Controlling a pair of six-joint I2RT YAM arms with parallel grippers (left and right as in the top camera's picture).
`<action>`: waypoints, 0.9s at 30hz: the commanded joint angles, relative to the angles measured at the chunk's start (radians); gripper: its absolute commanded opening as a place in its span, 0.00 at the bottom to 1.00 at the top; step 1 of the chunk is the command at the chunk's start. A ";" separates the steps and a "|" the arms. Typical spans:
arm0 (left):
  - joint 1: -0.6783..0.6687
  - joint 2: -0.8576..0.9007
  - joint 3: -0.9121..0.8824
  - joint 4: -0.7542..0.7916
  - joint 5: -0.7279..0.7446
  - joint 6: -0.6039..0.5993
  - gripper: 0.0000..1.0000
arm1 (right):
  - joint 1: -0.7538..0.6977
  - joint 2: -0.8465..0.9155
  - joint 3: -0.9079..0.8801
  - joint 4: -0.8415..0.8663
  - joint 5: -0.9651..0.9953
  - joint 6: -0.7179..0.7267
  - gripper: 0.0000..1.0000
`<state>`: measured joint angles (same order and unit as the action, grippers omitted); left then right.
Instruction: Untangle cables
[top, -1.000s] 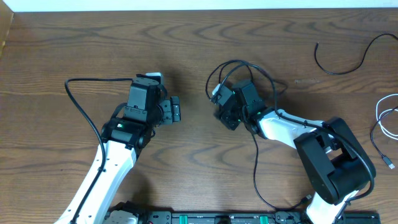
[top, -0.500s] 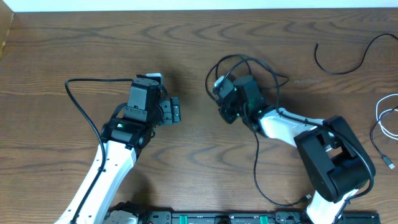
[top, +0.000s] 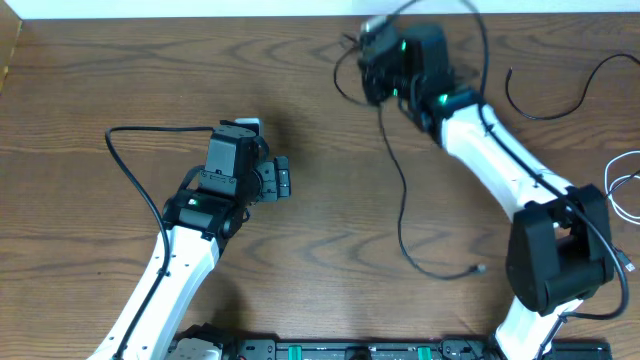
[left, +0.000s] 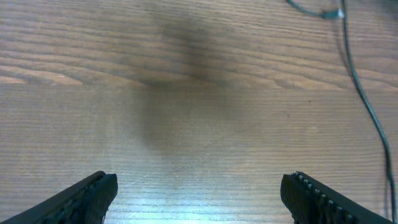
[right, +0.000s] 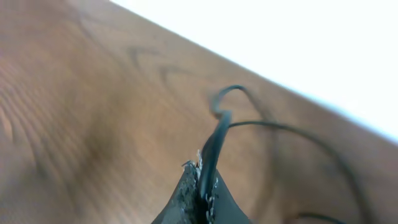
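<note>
"How was the right arm (top: 500, 150) set?"

"Stretched long toward the far edge of the bench (top: 100, 90). Its pincer (right: 200, 182) was pressed together on the black cable (right: 214, 134), which ran back across the wood to a small plug (top: 481, 268)."

"And the left arm (top: 190, 240)?"

"Angled in from the near edge, with its pincer (top: 285, 180) spread wide above the wood and gripping nothing."

"The white cable (top: 608, 180)?"

"It lay at the right edge, well apart from both pincers."

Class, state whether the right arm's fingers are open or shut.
Shut: in the right wrist view the fingers meet, pinching the black cable between them.
</note>
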<state>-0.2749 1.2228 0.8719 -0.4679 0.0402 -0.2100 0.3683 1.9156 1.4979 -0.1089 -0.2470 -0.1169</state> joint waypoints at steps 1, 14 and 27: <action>0.006 -0.001 0.010 -0.003 0.005 -0.006 0.89 | -0.020 -0.004 0.130 -0.064 0.013 -0.041 0.01; 0.006 0.003 0.009 -0.003 0.005 -0.006 0.89 | -0.026 -0.005 0.327 -0.757 0.013 -0.065 0.01; 0.006 0.040 0.009 0.060 0.161 -0.005 0.89 | -0.028 -0.010 0.436 -0.807 0.002 0.039 0.01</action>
<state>-0.2749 1.2587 0.8719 -0.4355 0.1085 -0.2100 0.3443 1.9160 1.8565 -0.9230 -0.2317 -0.1368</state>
